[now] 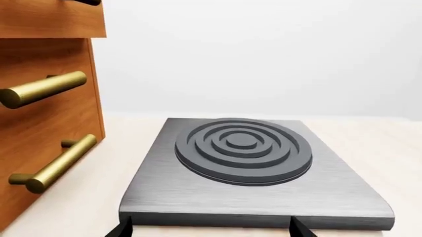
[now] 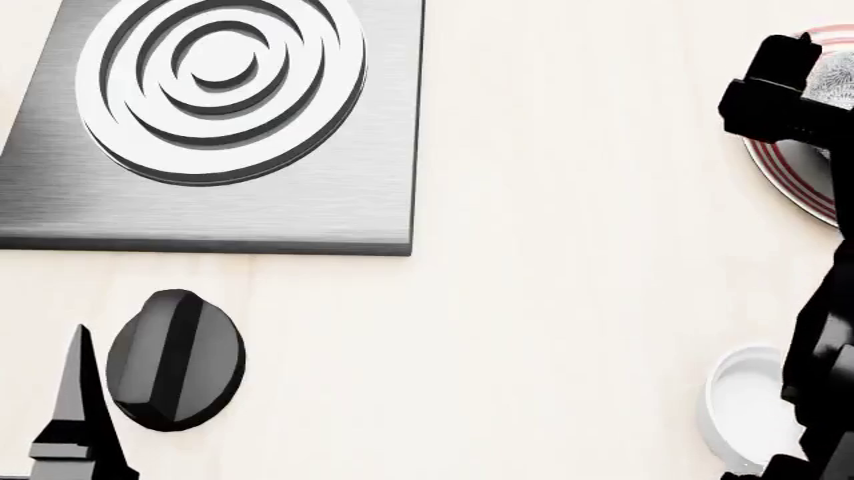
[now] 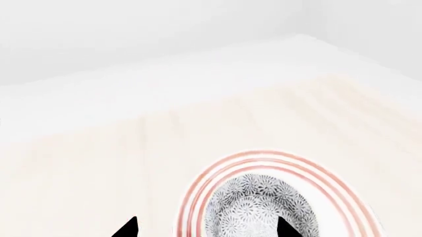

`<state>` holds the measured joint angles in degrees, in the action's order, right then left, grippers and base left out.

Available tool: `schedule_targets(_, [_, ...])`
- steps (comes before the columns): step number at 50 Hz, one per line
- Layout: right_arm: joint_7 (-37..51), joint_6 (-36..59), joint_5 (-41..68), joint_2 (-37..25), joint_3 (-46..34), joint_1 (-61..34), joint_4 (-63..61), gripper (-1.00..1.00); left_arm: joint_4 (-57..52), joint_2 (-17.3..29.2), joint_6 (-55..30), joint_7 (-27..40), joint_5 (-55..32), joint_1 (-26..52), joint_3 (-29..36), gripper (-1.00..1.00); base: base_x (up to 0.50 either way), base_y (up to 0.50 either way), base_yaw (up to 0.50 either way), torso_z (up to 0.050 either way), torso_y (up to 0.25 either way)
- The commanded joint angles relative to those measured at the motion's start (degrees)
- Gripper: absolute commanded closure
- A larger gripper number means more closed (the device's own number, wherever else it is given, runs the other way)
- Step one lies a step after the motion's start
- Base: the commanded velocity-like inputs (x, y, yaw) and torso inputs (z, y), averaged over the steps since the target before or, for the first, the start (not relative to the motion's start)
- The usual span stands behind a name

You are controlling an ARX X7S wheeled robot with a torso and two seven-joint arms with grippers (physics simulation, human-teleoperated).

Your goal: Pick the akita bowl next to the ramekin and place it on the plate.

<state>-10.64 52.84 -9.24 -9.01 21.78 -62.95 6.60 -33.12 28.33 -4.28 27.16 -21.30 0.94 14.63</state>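
Observation:
The akita bowl (image 3: 260, 210), grey-and-white speckled, sits inside the plate (image 3: 197, 192), which is white with red rings. My right gripper (image 3: 207, 229) hovers over them, open. One dark fingertip (image 3: 128, 228) is out over the counter and the other overlaps the bowl's far side, so nothing is gripped. In the head view the plate (image 2: 781, 175) and a bit of the bowl (image 2: 834, 75) show at the right edge, partly hidden by my right arm (image 2: 781, 90). The plain white ramekin (image 2: 741, 410) stands nearer, at the lower right. My left gripper (image 1: 211, 232) is open and holds nothing.
A brushed-metal burner plate (image 1: 254, 197) with raised rings (image 2: 220, 80) lies at the left. A black knob (image 2: 174, 360) sits in front of it, beside a left finger (image 2: 78, 400). Wooden drawers with brass handles (image 1: 49, 163) stand to one side. Pale counter (image 2: 561, 250) lies between burner and plate.

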Motion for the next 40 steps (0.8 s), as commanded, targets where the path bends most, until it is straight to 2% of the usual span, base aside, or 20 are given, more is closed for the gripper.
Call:
schedule_targets(1, [-2.2,-4.9,-1.3,2.5,-0.7,8.4,-8.6,-1.0,-0.1,-1.1,0.1,-1.1,1.0,-0.2,-1.4,-1.0,0.0,0.0,0.0,0.0,0.0])
schedule_targets(11, [-3.3,-12.8,0.4,4.6,-2.6,17.7,-15.0,-1.0,-0.1,-0.9,0.0,-1.0,1.1,-0.1,-1.3,-1.0,0.0,0.0,0.0,0.0,0.0])
schedule_targets(13, [-2.3,-17.2,-0.1,4.8,-3.4,19.8,-16.1,-1.0,0.1,-1.0,0.2,-1.1,1.2,-0.1,-1.1,-1.0,0.0,0.0,0.0,0.0,0.0])
schedule_targets(22, [-1.3,-29.9,1.9,6.0,-4.4,28.4,-14.2,-1.0,0.0,-1.3,0.9,-0.7,0.8,-0.6,-1.5,-1.0,0.0,0.0,0.0,0.0,0.0])
schedule_targets(27, [0.6,-33.9,3.2,6.9,-3.8,31.6,-15.1,-1.0,-0.1,-1.4,1.1,-0.7,0.6,-0.6,-1.3,-1.0,0.0,0.0,0.0,0.0,0.0])
schedule_targets(34, [3.4,-43.7,2.1,6.9,-6.7,36.5,-15.6,-1.0,-0.6,-1.4,0.8,-0.5,0.0,-0.6,-1.6,-1.0,0.0,0.0,0.0,0.0,0.0])
schedule_targets(40, [5.3,-47.9,0.7,6.6,-9.7,39.5,-16.5,-1.0,-0.7,-1.5,0.8,-0.4,-0.2,-0.5,-1.5,-1.0,0.0,0.0,0.0,0.0,0.0])
